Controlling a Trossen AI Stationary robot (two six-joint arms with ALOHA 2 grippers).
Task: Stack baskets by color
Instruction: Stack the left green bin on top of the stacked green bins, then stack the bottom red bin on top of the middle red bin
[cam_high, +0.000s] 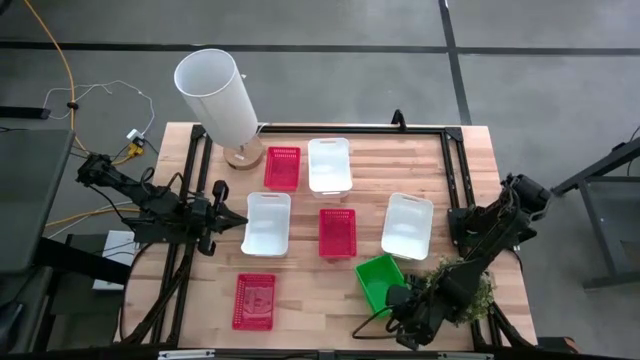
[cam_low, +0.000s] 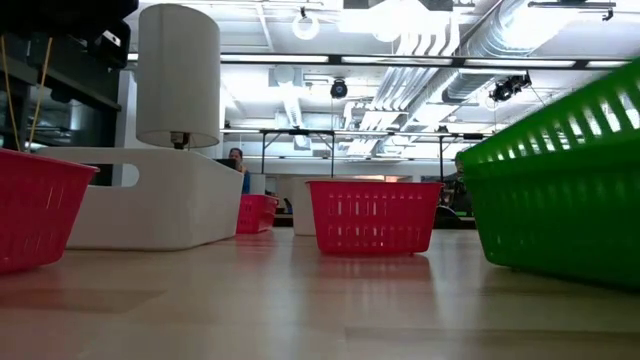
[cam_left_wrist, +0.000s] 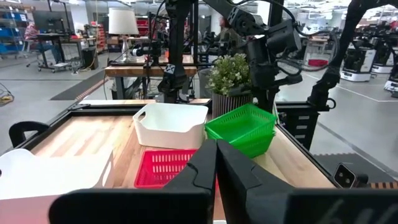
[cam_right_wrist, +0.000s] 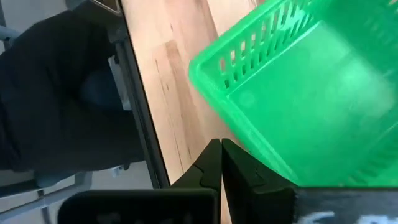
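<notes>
Seven baskets show on the wooden table: red ones (cam_high: 282, 167) (cam_high: 337, 232) (cam_high: 254, 300), white ones (cam_high: 330, 164) (cam_high: 267, 222) (cam_high: 407, 226), and a green one (cam_high: 380, 280) (cam_right_wrist: 311, 93) at the near right. Each rests on its base. My right gripper (cam_high: 398, 298) (cam_right_wrist: 221, 149) is shut and slants down, just outside the green basket's near right corner. At the table's left edge my left gripper (cam_high: 225, 215) (cam_left_wrist: 216, 149) waits, shut and level, pointing across the table and holding nothing. My right gripper's shut fingers (cam_right_wrist: 242, 171) stand right beside the outer rim (cam_right_wrist: 261, 155) of the green basket near one corner, coming slanting down from the near right. I cannot tell whether they touch the rim. The basket sits on the table.
A tall white cylinder (cam_high: 218, 95) (cam_low: 178, 75) stands at the far left of the table. A small potted plant (cam_high: 468, 290) (cam_left_wrist: 231, 74) sits at the near right corner, under my right arm. A black frame (cam_high: 450, 135) runs along the table's edges. Bare wood lies in front of the middle red basket.
</notes>
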